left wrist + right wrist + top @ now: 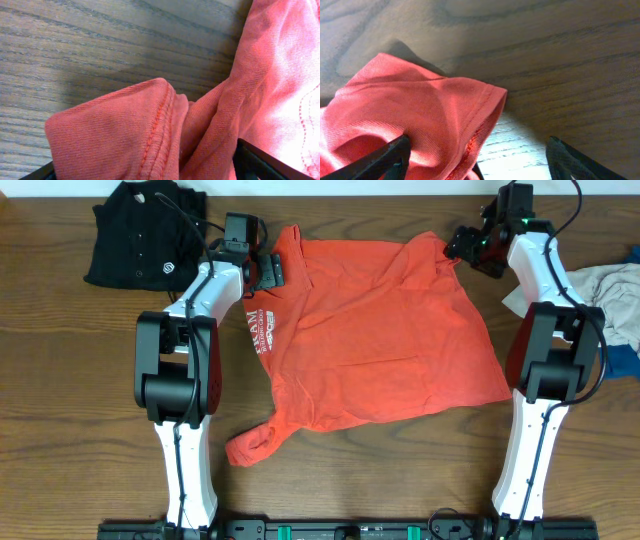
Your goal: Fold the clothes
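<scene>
T-shirt [380,330] edges between parted jaws

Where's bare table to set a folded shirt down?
Bare table: near strip between left arm and right arm, below the red T-shirt; also left of the left arm. Crowded: black shirt far left, pale grey garment at right edge.

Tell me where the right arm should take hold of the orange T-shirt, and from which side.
Probably the stitched hem corner at the far right of the orange T-shirt. It juts out over the wooden table, so come down from above with the right gripper open astride it, one finger on the cloth side and one on the wood side, then pinch.
</scene>
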{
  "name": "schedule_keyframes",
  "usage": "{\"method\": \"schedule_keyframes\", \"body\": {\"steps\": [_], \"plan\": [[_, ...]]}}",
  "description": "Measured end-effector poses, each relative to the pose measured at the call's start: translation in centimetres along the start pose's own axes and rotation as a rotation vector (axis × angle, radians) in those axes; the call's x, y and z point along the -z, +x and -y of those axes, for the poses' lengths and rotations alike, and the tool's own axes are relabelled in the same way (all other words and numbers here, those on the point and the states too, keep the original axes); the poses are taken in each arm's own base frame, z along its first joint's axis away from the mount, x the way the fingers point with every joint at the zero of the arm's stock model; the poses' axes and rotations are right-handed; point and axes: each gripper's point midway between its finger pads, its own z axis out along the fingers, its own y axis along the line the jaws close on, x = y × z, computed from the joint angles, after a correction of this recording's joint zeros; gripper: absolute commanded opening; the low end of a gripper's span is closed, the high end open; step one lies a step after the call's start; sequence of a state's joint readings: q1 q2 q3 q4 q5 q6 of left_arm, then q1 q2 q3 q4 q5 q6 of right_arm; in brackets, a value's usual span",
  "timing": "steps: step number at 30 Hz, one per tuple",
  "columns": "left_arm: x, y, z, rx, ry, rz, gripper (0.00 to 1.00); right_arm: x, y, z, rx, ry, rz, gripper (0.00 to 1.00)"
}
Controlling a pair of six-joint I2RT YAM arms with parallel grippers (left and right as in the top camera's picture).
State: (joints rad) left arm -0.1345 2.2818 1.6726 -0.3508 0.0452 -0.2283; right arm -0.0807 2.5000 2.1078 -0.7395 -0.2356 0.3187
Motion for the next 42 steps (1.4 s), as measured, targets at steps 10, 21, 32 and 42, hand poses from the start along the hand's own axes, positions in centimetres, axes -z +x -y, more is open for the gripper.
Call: {"method": "schedule_keyframes", "body": {"steps": [10, 21, 32, 42], "plan": [[0.0, 0.01, 0.0, 0.0, 0.0, 0.0, 0.82, -0.23, -0.01, -0.25, -0.006, -0.014, 0.0, 0.53], [0.0, 0.02, -0.01, 0.0, 0.0, -0.001, 0.82, -0.59, 0.14, -0.8, -0.024, -0.051, -0.008, 0.12], [0.0, 0.25, -0.03, -0.041, -0.001, -0.01, 0.19, -0.58, 0.46, -0.76, -0.056, -0.05, -0.022, 0.01], [0.0, 0.28, -0.02, -0.053, 0.001, -0.012, 0.06, -0.51, 0.67, -0.71, -0.059, -0.046, -0.031, 0.02]]}}
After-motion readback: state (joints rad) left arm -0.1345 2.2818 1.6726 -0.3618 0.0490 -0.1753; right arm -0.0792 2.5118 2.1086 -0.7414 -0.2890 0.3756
